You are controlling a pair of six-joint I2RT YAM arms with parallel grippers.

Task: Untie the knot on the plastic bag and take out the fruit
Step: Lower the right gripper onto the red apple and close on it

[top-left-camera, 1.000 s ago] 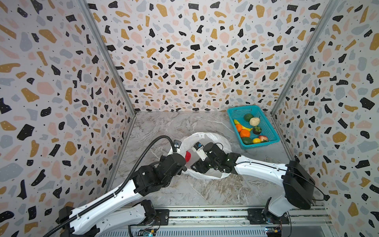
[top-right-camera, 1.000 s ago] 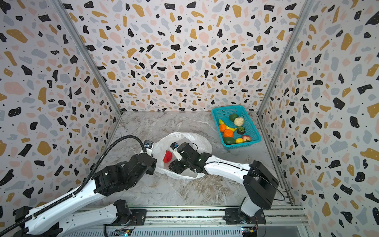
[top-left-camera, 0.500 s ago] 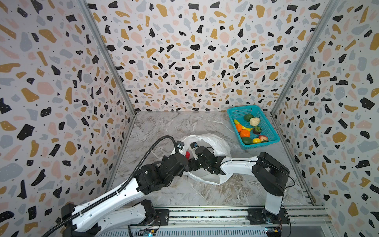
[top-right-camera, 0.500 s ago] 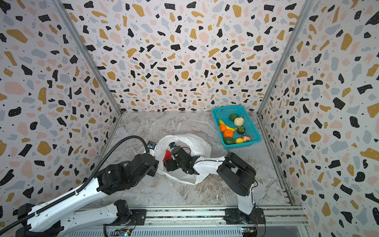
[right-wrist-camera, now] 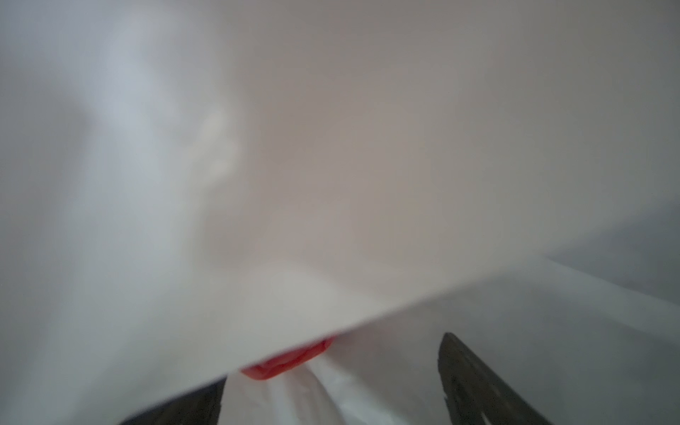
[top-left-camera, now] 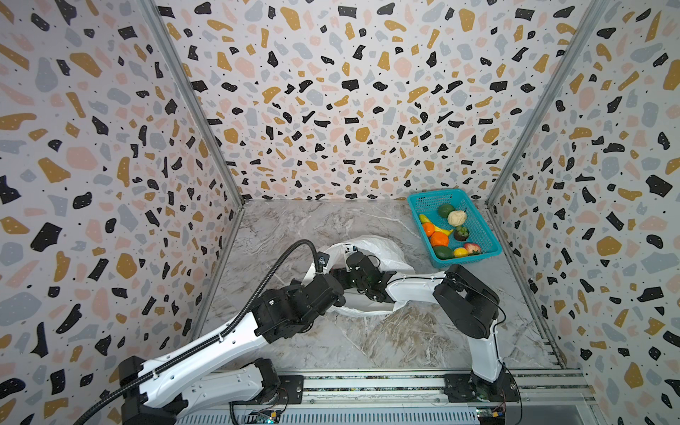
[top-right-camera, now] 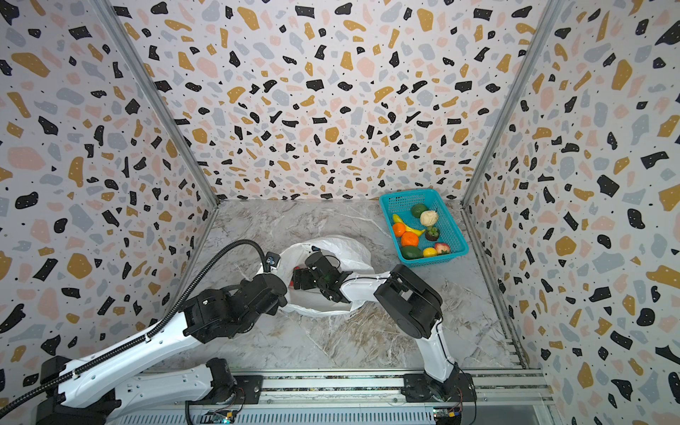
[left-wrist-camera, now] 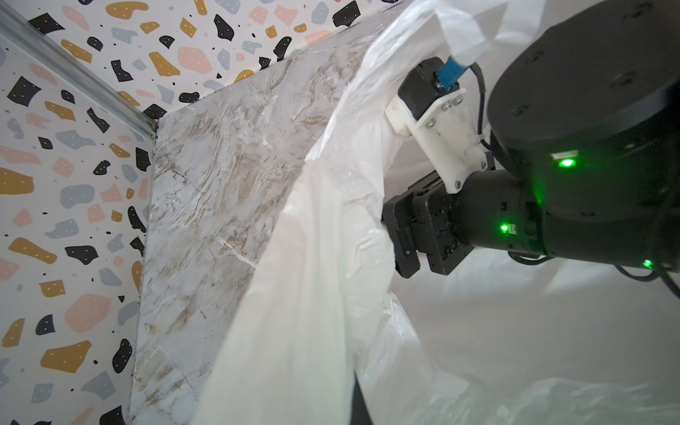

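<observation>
The white plastic bag (top-left-camera: 382, 254) lies crumpled mid-table with its mouth spread wide; its knot is out of view. My left gripper (top-left-camera: 339, 294) is shut on the bag's near-left rim, and in the left wrist view the film (left-wrist-camera: 312, 294) stretches away from it. My right gripper (top-right-camera: 301, 279) reaches inside the mouth, open, and also shows in the left wrist view (left-wrist-camera: 399, 241). In the right wrist view one red fruit (right-wrist-camera: 290, 362) peeks from under a fold of film just ahead of the open right gripper (right-wrist-camera: 331, 397). That red fruit (top-right-camera: 293, 283) also shows in a top view.
At the back right stands a teal basket (top-left-camera: 434, 198) (top-right-camera: 404, 197) holding several toy fruits. Patterned walls close in the left, back and right. The arms' rail runs along the front edge, and the right arm's elbow (top-left-camera: 463, 301) juts over the table.
My right gripper has pushed leftward, deeper into the bag toward the red fruit, with its jaws spreading wider and the elbow folding in. The left gripper has kept its hold on the rim.
</observation>
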